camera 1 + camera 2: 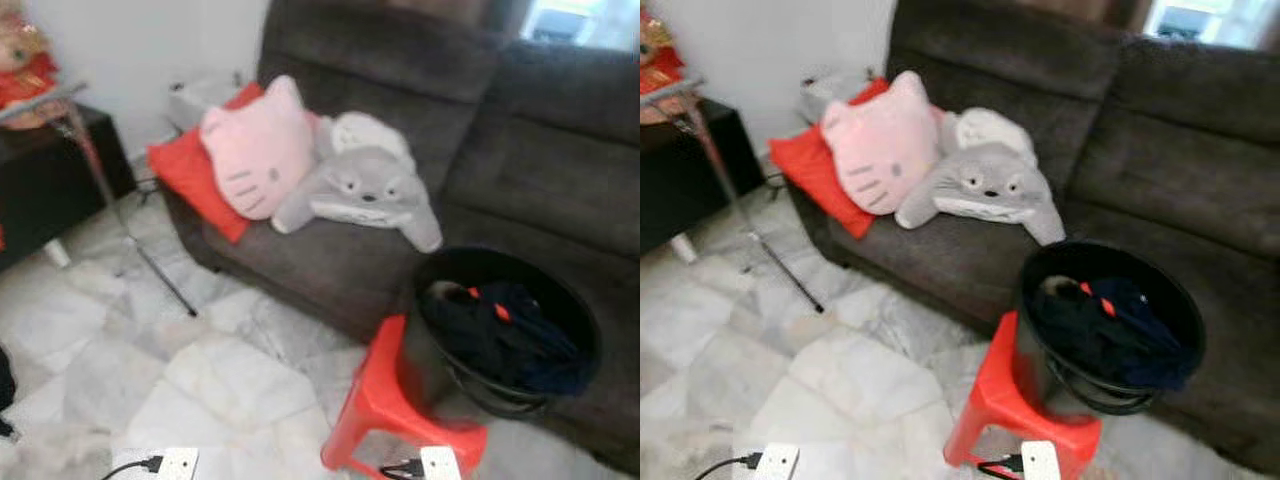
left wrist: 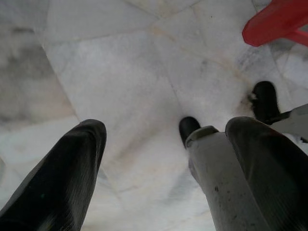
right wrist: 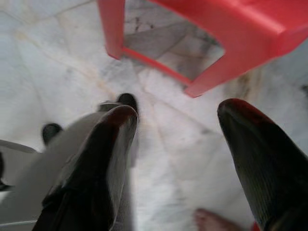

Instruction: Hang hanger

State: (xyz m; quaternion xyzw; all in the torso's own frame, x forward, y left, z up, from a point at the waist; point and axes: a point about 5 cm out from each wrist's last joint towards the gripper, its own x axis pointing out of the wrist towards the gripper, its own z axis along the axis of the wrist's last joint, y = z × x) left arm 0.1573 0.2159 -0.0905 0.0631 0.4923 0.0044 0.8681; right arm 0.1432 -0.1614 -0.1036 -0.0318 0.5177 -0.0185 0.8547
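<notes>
Marble floor: pale veined marble tiles [image 1: 230, 390] run from the robot's feet to a dark grey sofa [image 1: 520, 170] at twelve o'clock.
Basket: a black laundry basket [image 1: 575, 310] of dark clothes sits on a red plastic stool [image 1: 385, 400] at about one o'clock, against the sofa front.
Hanger: none can be made out; an orange-red piece among the clothes may be part of one, too blurred to tell.
Left gripper [image 2: 168, 159]: hangs over bare floor, fingers spread wide, holding nothing.
Right gripper [image 3: 180, 144]: hangs just short of the stool, fingers spread wide, touching nothing.
Step in hand: judged to be the approach; close squarely on the basket and find the hanger before reaching.
Rail: a thin metal stand [image 1: 95, 170] rises at ten o'clock.
</notes>
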